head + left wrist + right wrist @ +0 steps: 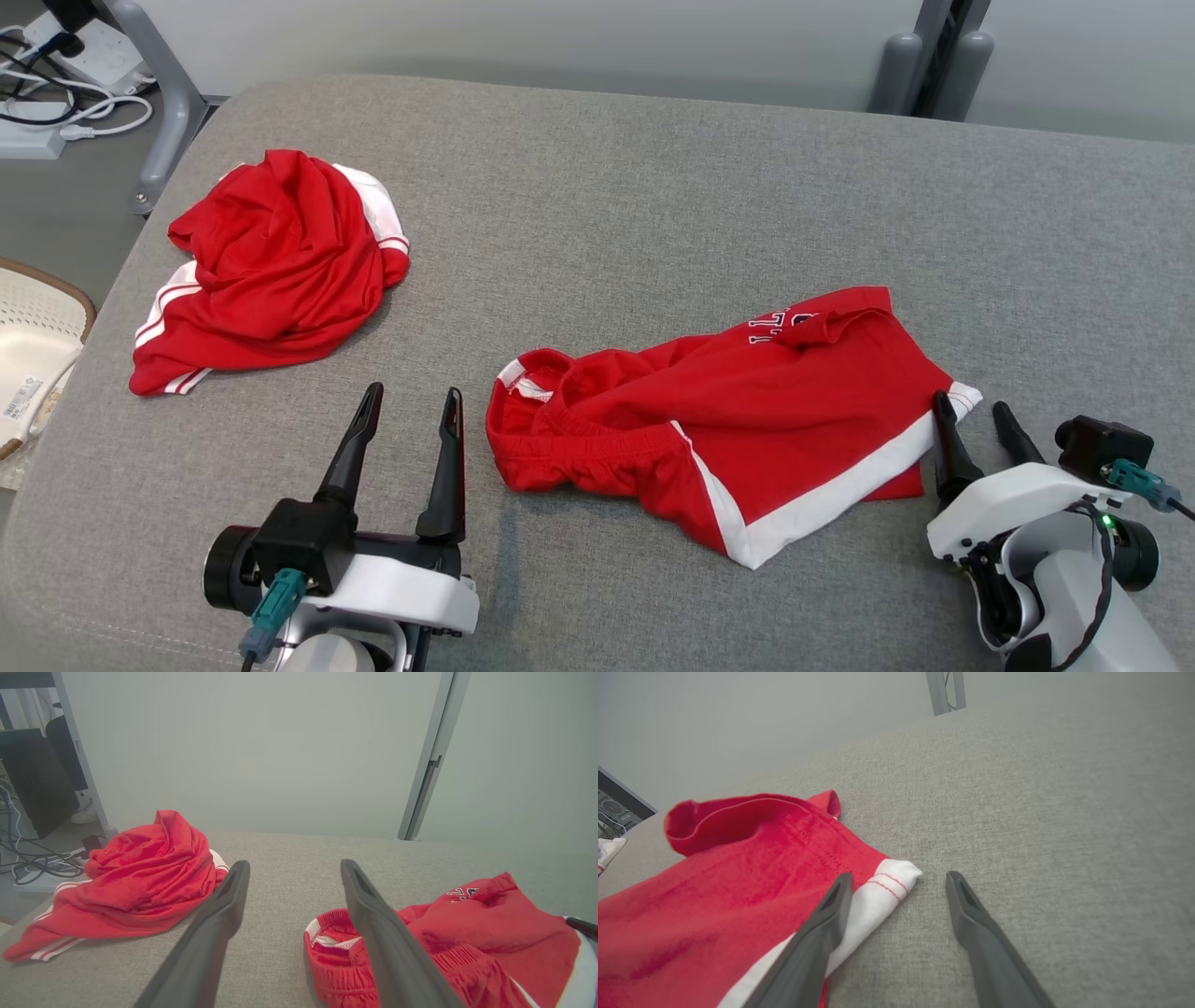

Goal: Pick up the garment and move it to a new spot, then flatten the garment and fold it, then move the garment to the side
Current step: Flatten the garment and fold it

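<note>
Left gripper (415, 390) and right gripper (971, 402) jaws are spread and empty. Pinching only the white corner of the shorts (775, 401) risks a slip.

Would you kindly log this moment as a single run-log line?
red shorts: crumpled, unheld | left gripper: open, empty | right gripper: open, beside shorts' hem | other red garment: heaped, left

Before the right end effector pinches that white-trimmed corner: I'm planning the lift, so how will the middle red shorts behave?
Likely floppy: the red shorts lie in soft folds, so they should droop from one pinched corner. Probably light, as the cloth looks thin. Pushed, they would likely bunch rather than slide, since the grey surface looks coarsely woven.
</note>
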Available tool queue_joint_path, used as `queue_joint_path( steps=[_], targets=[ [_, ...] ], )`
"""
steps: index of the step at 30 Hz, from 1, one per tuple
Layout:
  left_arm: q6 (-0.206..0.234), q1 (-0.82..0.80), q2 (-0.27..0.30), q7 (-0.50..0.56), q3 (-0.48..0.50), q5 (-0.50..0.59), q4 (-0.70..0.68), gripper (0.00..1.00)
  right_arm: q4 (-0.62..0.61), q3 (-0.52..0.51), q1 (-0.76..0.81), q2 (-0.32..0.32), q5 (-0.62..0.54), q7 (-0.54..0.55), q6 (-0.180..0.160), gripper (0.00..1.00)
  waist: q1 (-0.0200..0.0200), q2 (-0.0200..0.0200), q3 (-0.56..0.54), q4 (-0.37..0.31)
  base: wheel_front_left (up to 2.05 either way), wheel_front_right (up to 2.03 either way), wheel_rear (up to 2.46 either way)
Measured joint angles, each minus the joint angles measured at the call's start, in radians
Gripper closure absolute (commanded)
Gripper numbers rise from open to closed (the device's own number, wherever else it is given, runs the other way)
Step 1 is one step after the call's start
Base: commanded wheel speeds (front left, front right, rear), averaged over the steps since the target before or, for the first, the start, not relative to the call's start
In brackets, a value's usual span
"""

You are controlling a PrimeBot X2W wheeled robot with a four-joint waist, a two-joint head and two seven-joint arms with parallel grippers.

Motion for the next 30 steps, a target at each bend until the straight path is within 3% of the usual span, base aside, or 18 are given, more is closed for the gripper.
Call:
queue_joint_path(
  steps=[3, 4, 5, 6, 15, 25, 30],
  targets=[
    [0.001, 0.000, 0.000, 0.000, -0.001, -0.001, -0.001, 0.00, 0.020, 0.020, -0.016, -0.001, 0.027, -0.008, 0.000, 0.00, 0.0000, 0.0000, 0.002, 0.000, 0.00, 0.00, 0.00],
    [0.001, 0.000, 0.000, 0.000, -0.002, -0.001, -0.001, 0.00, 0.026, 0.033, -0.023, -0.002, 0.041, -0.008, 0.000, 0.24, 0.0000, 0.0000, 0.003, -0.001, 0.00, 0.00, 0.00],
    [0.001, 0.000, 0.000, 0.000, -0.003, -0.001, -0.001, 0.00, 0.031, 0.043, -0.030, -0.002, 0.050, -0.008, 0.000, 0.73, 0.0000, 0.0000, 0.004, -0.002, 0.00, 0.00, 0.00],
    [0.001, 0.000, 0.000, 0.000, -0.005, -0.001, -0.001, 0.00, 0.034, 0.054, -0.035, -0.001, 0.058, -0.009, 0.000, 1.00, 0.0000, 0.0000, 0.004, -0.003, 0.00, 0.00, 0.00],
    [0.004, -0.001, 0.000, 0.000, 0.000, -0.001, 0.001, 0.00, -0.018, 0.084, -0.047, -0.001, 0.109, -0.022, 0.000, 1.00, 0.0000, 0.0000, -0.008, -0.024, 0.00, 0.00, 0.00],
    [0.010, 0.036, 0.000, 0.000, 0.020, -0.006, 0.002, 0.00, -0.287, 0.058, -0.013, -0.027, 0.095, -0.026, 0.000, 1.00, 0.0000, 0.0000, -0.063, -0.088, 0.00, 0.00, 0.00],
    [0.010, 0.054, -0.001, 0.000, 0.044, -0.012, -0.004, 0.00, -0.399, 0.017, 0.065, -0.027, 0.070, 0.094, 0.000, 1.00, 0.0000, 0.0000, -0.085, -0.156, 0.00, 0.00, 0.00]
  ],
)
